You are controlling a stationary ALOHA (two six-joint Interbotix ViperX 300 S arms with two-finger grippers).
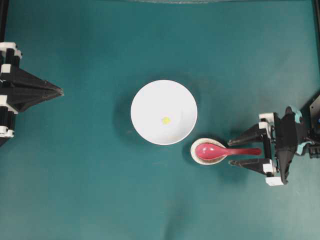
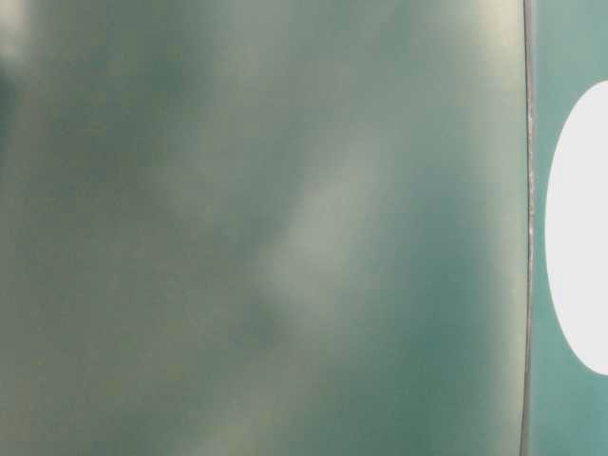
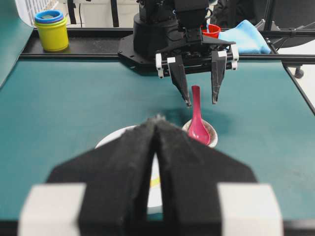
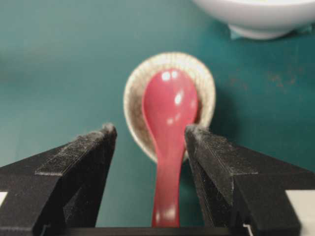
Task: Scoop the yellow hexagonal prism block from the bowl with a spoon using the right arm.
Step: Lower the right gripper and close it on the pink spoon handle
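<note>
Pink-red glossy plastic spoon (image 1: 220, 150) is being straddled, untouched, by the parted right gripper (image 1: 235, 150), scoop lying in the speckled beige oval rest (image 1: 199, 159). Tiny yellow hexagonal block (image 1: 165, 120) is being held inside the round white bowl (image 1: 145, 97). Left gripper (image 1: 59, 91) is being kept closed.

Table-level view mostly blur; bowl (image 2: 581, 228) cut off at right edge; block not visible.

The bench (image 1: 90, 175) is deep teal. The bowl (image 1: 150, 100) is plain white, the hexagonal prism block (image 1: 165, 120) inside bright yellow. The spoon (image 1: 220, 151) is glossy pink-red, on a speckled beige spoon rest (image 4: 138, 83). Both claws are black with white fittings: left claw (image 1: 59, 91), right claw (image 1: 232, 151). A yellow cup (image 3: 51, 34) has a blue rim.
</note>
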